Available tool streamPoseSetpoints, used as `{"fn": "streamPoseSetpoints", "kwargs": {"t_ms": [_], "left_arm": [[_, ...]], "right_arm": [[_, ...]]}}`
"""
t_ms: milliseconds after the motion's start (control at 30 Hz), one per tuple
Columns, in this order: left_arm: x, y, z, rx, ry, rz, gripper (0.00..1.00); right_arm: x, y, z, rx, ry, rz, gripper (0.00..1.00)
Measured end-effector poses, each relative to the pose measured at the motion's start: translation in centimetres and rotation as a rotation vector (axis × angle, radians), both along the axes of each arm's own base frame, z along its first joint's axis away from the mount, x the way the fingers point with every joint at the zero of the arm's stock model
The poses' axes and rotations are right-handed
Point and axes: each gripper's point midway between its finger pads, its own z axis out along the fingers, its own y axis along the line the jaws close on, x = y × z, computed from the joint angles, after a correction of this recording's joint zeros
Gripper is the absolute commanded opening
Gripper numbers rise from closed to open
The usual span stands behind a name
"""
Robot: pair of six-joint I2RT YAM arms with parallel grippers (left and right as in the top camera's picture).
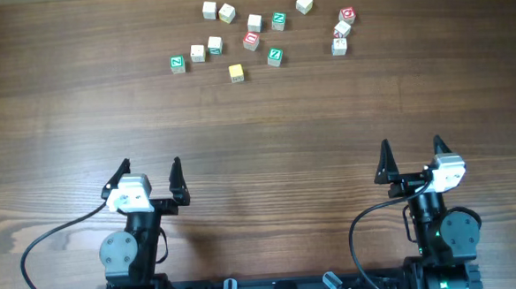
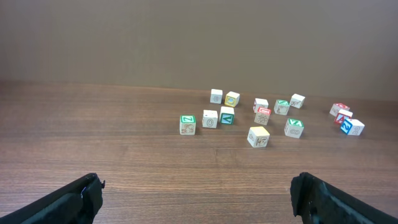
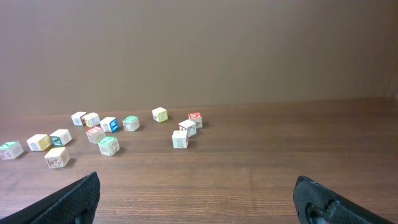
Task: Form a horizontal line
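Several small letter cubes lie scattered at the far side of the wooden table (image 1: 258, 136). No straight touching row of three shows. At the cluster's left end, a green-letter cube (image 1: 177, 64), a whitish cube (image 1: 197, 52) and another pale cube (image 1: 215, 45) lie in a loose slanted row; they also show in the left wrist view (image 2: 210, 119). My left gripper (image 1: 150, 168) (image 2: 196, 193) is open and empty near the front edge. My right gripper (image 1: 411, 150) (image 3: 196, 190) is open and empty too, far from the cubes.
A yellow cube (image 1: 236, 72) (image 2: 258, 136) lies nearest the front. A red-faced cube (image 1: 251, 40) and green-letter cubes (image 1: 275, 56) sit mid-cluster. Three cubes (image 1: 340, 30) (image 3: 180, 139) are grouped at the right. Bare wood lies between the grippers and the cubes.
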Motion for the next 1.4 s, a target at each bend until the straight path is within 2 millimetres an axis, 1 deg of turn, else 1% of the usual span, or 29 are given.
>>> {"fn": "streamPoseSetpoints", "kwargs": {"t_ms": [300, 367, 467, 567, 633, 767, 867, 933, 1033, 1100, 1133, 1167, 1200, 1267, 1300, 1400], "left_arm": [[0.0, 0.0, 0.1, 0.0, -0.004, 0.0, 1.0], [0.0, -0.1, 0.6, -0.001, -0.026, -0.006, 1.0], [0.0, -0.4, 2.2, -0.002, -0.089, -0.024, 1.0], [-0.1, -0.6, 3.0, -0.001, -0.107, -0.035, 1.0], [-0.5, -0.7, 5.2, -0.002, -0.141, -0.039, 1.0], [-1.4, -0.7, 10.5, -0.001, -0.182, -0.039, 1.0], [-1.0, -0.7, 13.6, -0.002, -0.159, -0.041, 1.0], [0.1, -0.9, 15.4, -0.002, -0.117, -0.055, 1.0], [2.4, -1.5, 17.6, -0.005, -0.042, -0.084, 1.0], [4.3, -1.7, 18.9, -0.009, 0.036, -0.096, 1.0], [4.5, -1.7, 19.1, -0.009, 0.048, -0.098, 1.0], [6.2, -1.8, 19.9, -0.011, 0.095, -0.102, 1.0], [7.0, -1.9, 19.5, -0.016, 0.191, -0.106, 1.0], [9.5, -2.0, 21.5, -0.019, 0.246, -0.11, 1.0], [10.8, -2.1, 22.0, -0.02, 0.278, -0.111, 1.0], [14.0, -2.2, 21.7, -0.028, 0.417, -0.114, 1.0]], "right_arm": [[0.0, 0.0, 0.0, 0.0, 0.0, 0.0, 1.0], [0.0, 0.0, 0.0, 0.0, 0.0, 0.0, 1.0], [0.0, 0.0, 0.0, 0.0, 0.0, 0.0, 1.0], [0.0, 0.0, 0.0, 0.0, 0.0, 0.0, 1.0], [0.0, 0.0, 0.0, 0.0, 0.0, 0.0, 1.0], [0.0, 0.0, 0.0, 0.0, 0.0, 0.0, 1.0], [0.0, 0.0, 0.0, 0.0, 0.0, 0.0, 1.0], [0.0, 0.0, 0.0, 0.0, 0.0, 0.0, 1.0], [0.0, 0.0, 0.0, 0.0, 0.001, 0.0, 1.0], [0.0, 0.0, 0.0, 0.0, 0.001, 0.0, 1.0], [0.0, 0.0, 0.0, 0.0, 0.001, 0.0, 1.0], [0.0, 0.0, 0.0, 0.0, 0.001, 0.0, 1.0], [0.0, 0.0, 0.0, 0.0, 0.002, 0.0, 1.0], [0.0, 0.0, -0.1, 0.0, 0.003, 0.0, 1.0], [0.0, 0.0, 0.0, 0.0, 0.002, 0.0, 1.0], [0.0, 0.0, -0.1, 0.0, 0.002, 0.0, 1.0]]}}
